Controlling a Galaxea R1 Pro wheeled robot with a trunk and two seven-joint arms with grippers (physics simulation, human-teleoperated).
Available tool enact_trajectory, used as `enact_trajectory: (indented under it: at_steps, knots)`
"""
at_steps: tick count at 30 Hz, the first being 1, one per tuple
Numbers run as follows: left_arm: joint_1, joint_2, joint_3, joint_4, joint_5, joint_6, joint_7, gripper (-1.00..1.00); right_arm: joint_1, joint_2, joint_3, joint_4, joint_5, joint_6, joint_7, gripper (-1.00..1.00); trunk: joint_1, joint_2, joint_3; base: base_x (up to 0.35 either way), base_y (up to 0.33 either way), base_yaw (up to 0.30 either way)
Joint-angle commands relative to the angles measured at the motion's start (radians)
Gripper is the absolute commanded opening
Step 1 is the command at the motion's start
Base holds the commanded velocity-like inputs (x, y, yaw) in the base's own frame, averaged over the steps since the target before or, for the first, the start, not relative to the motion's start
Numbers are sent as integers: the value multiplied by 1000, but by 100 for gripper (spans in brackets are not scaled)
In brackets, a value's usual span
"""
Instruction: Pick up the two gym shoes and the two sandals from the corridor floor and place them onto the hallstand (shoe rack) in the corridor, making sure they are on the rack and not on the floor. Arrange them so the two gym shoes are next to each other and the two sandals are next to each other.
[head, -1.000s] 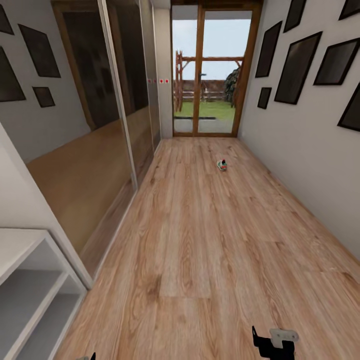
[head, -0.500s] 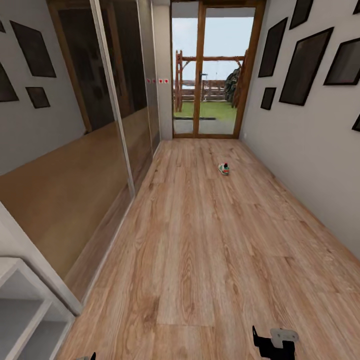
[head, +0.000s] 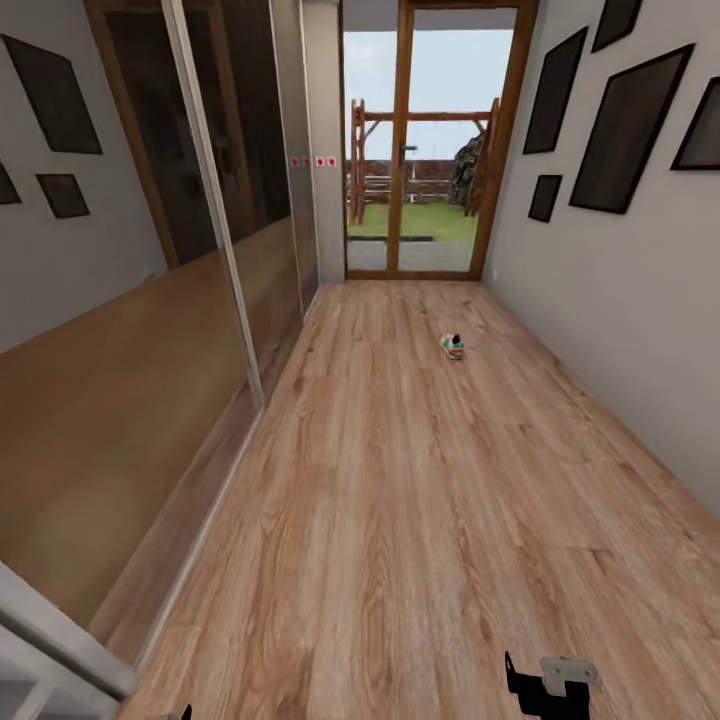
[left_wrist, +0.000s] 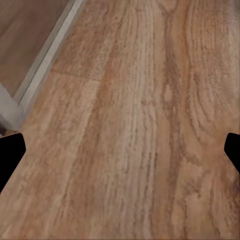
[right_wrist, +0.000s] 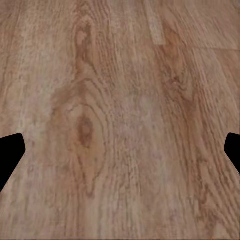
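One gym shoe (head: 452, 346), white with green and a red spot, lies far down the corridor floor (head: 400, 520), right of its middle. A corner of the light-grey hallstand (head: 60, 625) shows at the head view's lower left edge. The sandals are out of view. My right gripper (head: 545, 688) peeks in at the head view's lower edge, far short of the shoe. Its wrist view shows the right gripper (right_wrist: 120, 155) open over bare planks, black fingertips (right_wrist: 10, 155) wide apart. My left gripper (left_wrist: 120, 155) is open too, above floor beside a grey rail.
Mirrored sliding doors (head: 190, 300) line the left wall, with a metal track at floor level. Dark picture frames (head: 625, 130) hang on the right wall. A glazed wooden door (head: 430, 150) closes the corridor's far end. The wide plank floor runs between the walls.
The camera has advanced along the corridor. The hallstand has slid almost out at lower left and the gym shoe appears slightly lower and nearer. Both grippers keep their place in the picture.
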Motion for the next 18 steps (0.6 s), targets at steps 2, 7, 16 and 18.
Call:
enact_trajectory:
  at_steps: [2, 7, 16, 18]
  knots:
    - [-1, 1, -8, 1, 11, -3, -3, 100, 0, 0, 9, 0, -9, -3, -2, 100, 0, 0, -1, 339, 0, 0]
    - [-1, 1, -8, 1, 11, -3, -3, 100, 0, 0, 9, 0, -9, -3, -2, 100, 0, 0, -1, 339, -39, 0]
    - [-1, 1, -8, 1, 11, -3, -3, 100, 0, 0, 9, 0, -9, -3, -2, 100, 0, 0, -1, 338, -124, 0]
    - [-1, 1, -8, 1, 11, -3, -3, 100, 0, 0, 9, 0, -9, -3, -2, 100, 0, 0, -1, 332, -158, 0]
